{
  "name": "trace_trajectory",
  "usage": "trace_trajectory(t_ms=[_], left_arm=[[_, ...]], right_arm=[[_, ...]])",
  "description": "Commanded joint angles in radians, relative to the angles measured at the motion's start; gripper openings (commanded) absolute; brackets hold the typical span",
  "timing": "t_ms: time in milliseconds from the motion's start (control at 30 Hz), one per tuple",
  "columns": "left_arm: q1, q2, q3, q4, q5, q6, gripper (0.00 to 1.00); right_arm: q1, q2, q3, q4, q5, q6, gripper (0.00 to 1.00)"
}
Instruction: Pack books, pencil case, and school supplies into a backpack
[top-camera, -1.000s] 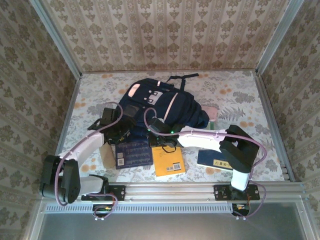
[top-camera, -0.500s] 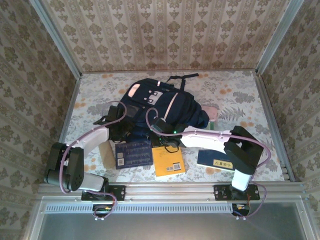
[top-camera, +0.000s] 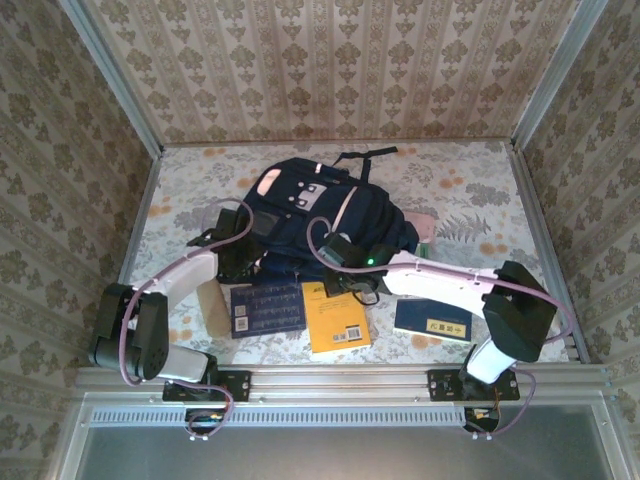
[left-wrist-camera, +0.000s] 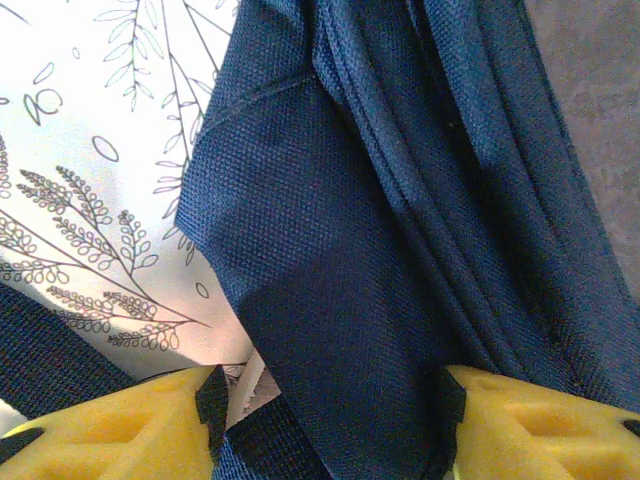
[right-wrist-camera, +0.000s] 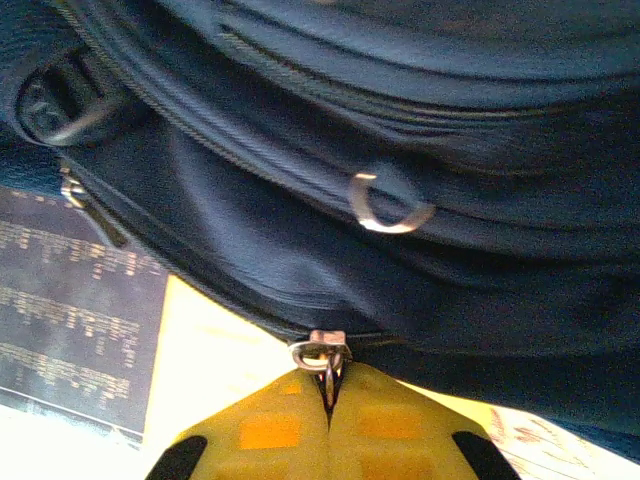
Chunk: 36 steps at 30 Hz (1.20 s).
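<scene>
Over floral tablecloth, right end effector pinches zipper pull; left end effector half-open around backpack fabric.

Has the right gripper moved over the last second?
Yes. The right gripper, shut on a zipper pull of the backpack, has shifted right along the bag's near edge, from above the orange-yellow book's left part toward its right.

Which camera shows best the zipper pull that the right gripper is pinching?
The right wrist view: the zipper pull sits clamped at the right gripper. The top view hides it under the arm; the left wrist view shows backpack fabric.
</scene>
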Motion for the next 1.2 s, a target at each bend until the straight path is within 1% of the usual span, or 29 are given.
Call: trace_trajectory(t_ms=[0,200,300,333,400,467,533,633,700,733,800,900,967,1067,1167], left_arm=[[0.006,0.021,0.027,-0.027,-0.036,0.026,0.59],[0.006,0.03,0.03,-0.026,-0.037,0.036,0.6],[0.006,0.033,0.031,-0.023,-0.037,0.038,0.6],[0.006,0.037,0.034,-0.017,-0.03,0.041,0.61],[0.008,0.057,0.061,-0.008,0.006,0.051,0.63],[0.002,0.088,0.11,-0.011,0.06,0.056,0.66],[-0.017,0.128,0.201,-0.035,0.086,0.078,0.7],[-0.024,0.184,0.372,-0.159,0.055,0.121,0.78],[-0.003,0.178,0.449,-0.25,0.021,0.106,0.8],[0.01,0.15,0.46,-0.272,0.01,0.107,0.82],[0.029,0.079,0.445,-0.285,-0.006,0.105,0.86],[0.062,-0.044,0.37,-0.293,0.036,0.07,0.92],[0.074,-0.116,0.302,-0.295,0.082,0.038,0.94],[0.074,-0.207,0.199,-0.297,0.176,-0.026,0.93],[0.066,-0.305,0.049,-0.231,0.284,-0.13,0.92]], right_arm=[[-0.052,-0.063,-0.022,-0.178,0.031,-0.066,0.0],[-0.139,-0.103,-0.017,-0.274,0.036,-0.108,0.0],[-0.155,-0.12,-0.012,-0.289,0.036,-0.116,0.0],[-0.155,-0.126,-0.013,-0.276,0.011,-0.122,0.0],[-0.153,-0.139,-0.018,-0.23,-0.082,-0.128,0.0],[-0.152,-0.159,-0.022,-0.164,-0.188,-0.122,0.0],[-0.151,-0.167,-0.012,-0.107,-0.268,-0.093,0.0],[-0.14,-0.137,0.043,-0.069,-0.335,-0.047,0.0],[-0.128,-0.098,0.102,-0.074,-0.358,-0.017,0.0],[-0.115,-0.078,0.133,-0.076,-0.361,-0.003,0.0],[-0.089,-0.043,0.185,-0.07,-0.36,0.024,0.0],[-0.052,0.011,0.25,-0.063,-0.338,0.051,0.0],[-0.035,0.042,0.273,-0.043,-0.329,0.065,0.0],[-0.02,0.078,0.261,0.038,-0.335,0.104,0.0],[0.002,0.103,0.247,0.097,-0.331,0.125,0.0]])
